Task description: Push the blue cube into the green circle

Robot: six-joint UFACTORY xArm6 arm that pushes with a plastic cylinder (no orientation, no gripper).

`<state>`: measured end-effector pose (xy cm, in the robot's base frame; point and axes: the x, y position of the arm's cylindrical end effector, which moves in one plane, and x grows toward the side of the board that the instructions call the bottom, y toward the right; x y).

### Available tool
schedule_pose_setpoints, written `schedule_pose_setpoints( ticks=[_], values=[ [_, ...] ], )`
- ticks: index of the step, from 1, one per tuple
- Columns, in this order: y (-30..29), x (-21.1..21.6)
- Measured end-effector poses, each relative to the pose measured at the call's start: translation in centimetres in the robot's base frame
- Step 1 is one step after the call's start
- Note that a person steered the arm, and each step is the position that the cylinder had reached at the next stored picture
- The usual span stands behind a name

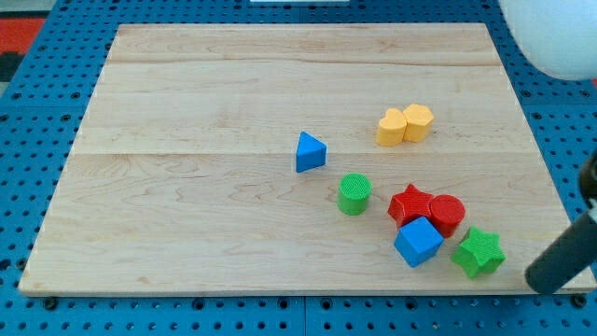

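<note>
The blue cube (pixel 417 242) lies near the board's bottom right, touching the red star (pixel 410 203) above it. The green circle (pixel 354 193), a short cylinder, stands up and to the left of the cube, with a small gap between them. My dark rod comes in from the view's right edge, and my tip (pixel 538 281) is at the bottom right, just inside the board's corner. The tip is to the right of the green star (pixel 478 251), apart from it, and further right of the blue cube.
A red cylinder (pixel 447 214) touches the red star's right side. A blue triangle (pixel 311 151) sits near the middle. A yellow heart (pixel 392 127) and a yellow hexagon (pixel 418 122) touch at upper right. The wooden board (pixel 187 187) lies on blue pegboard. A white rounded object (pixel 555 37) is at top right.
</note>
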<state>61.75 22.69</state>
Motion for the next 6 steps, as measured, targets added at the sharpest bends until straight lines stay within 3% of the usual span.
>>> schedule_pose_setpoints(
  ticks=[3, 6],
  values=[
    [-7.3, -0.3],
    [-12.0, -7.2]
  ],
)
